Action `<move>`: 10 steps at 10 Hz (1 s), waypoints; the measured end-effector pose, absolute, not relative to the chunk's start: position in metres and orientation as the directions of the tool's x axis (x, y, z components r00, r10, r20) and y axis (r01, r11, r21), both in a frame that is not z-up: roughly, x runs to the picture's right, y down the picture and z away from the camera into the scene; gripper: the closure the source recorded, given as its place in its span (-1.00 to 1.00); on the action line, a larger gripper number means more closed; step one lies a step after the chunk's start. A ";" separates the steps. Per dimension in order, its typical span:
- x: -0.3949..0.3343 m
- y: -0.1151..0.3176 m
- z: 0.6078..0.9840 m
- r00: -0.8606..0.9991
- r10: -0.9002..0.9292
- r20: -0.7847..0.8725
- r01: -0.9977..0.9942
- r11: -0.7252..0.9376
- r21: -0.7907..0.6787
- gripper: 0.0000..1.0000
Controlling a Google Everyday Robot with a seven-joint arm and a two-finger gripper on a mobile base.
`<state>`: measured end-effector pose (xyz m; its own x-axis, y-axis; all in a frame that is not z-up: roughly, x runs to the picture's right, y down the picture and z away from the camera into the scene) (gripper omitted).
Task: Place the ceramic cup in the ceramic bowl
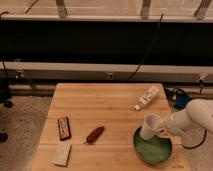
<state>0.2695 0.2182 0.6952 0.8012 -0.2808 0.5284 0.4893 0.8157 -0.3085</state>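
Over the 11 o'clock edge of the ceramic bowl (156, 151) hangs the ceramic cup (150, 125), plain white, wider at its mouth than at its base. It is tilted, with the mouth up and leaning toward 1 o'clock and the base toward 7 o'clock. The base overlaps the bowl's dark green rim; whether it touches the rim cannot be told.

At the cup's 3 o'clock side is the gripper (163, 127), closed on the cup and gripping it by that side. Behind it the thick white arm (196, 119) runs off toward 3 o'clock, past the edge of the wooden table (100, 102).

Taking the tabletop as the dial, with 12 at the far edge, the bowl sits at about 4 o'clock, close to the near right corner, its pale green inside bare. A slim white bottle (146, 98) lies on its side at 2 o'clock, well apart from the cup, its narrow end pointing toward the table's middle. A small red object (95, 134) lies slanted near 6 o'clock. At 8 o'clock lies a dark rectangular bar (64, 128), and just below it, near the front left corner, a pale flat block (62, 153). Beyond the table's far edge a black cable (148, 50) hangs down across the dark wall.
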 end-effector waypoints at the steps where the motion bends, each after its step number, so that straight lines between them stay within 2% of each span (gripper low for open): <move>1: 0.270 0.219 0.695 0.801 -0.280 0.529 0.489 0.816 -0.309 0.58; 10: 0.270 0.223 0.696 0.794 -0.278 0.541 0.494 0.813 -0.308 0.58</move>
